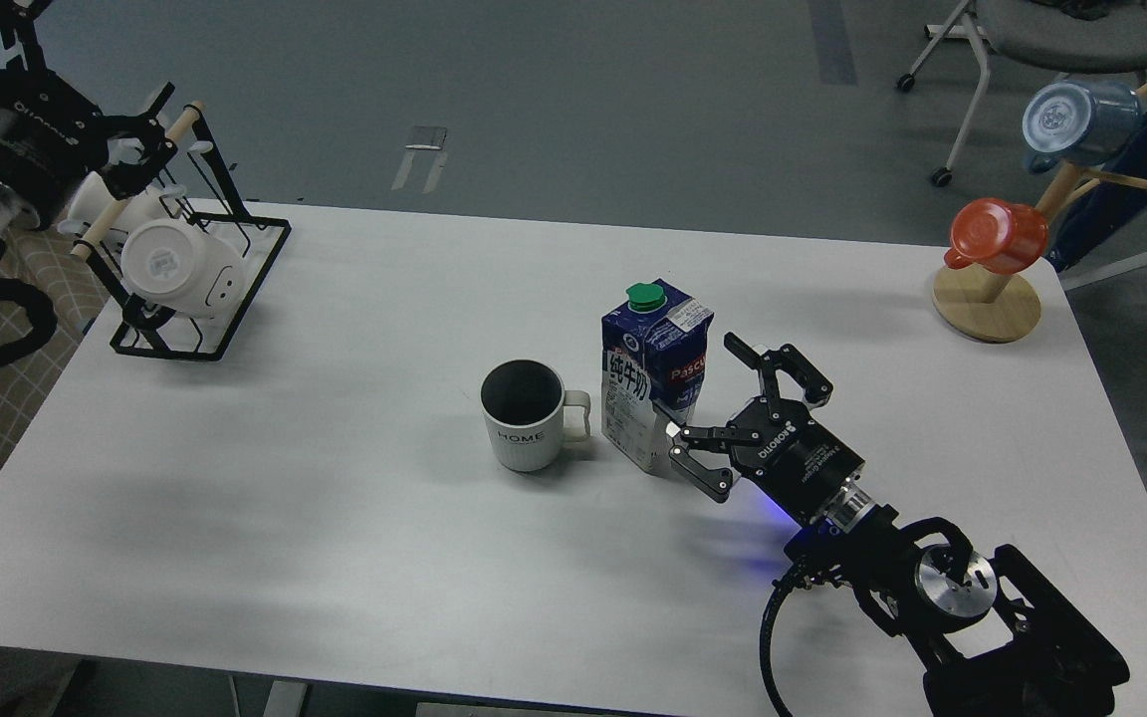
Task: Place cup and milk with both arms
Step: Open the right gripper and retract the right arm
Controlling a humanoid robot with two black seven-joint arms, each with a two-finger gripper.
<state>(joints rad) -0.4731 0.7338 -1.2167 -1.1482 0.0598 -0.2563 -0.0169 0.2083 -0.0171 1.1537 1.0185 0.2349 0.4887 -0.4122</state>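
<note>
The off-white ribbed "HOME" cup (524,416) stands upright mid-table, handle to the right. The dark-blue and white milk carton (653,376) with a green cap stands upright just right of it, close to the handle. My right gripper (719,400) is open right beside the carton, its fingers spread and off the carton. My left gripper (143,134) is far off at the back left by the black mug rack, fingers spread and empty.
A black wire rack (197,344) with plain white mugs (180,267) stands at the table's back left corner. A wooden mug tree (987,304) with an orange mug (998,235) and a blue mug (1077,119) stands at the back right. A chair (1051,30) stands beyond the table.
</note>
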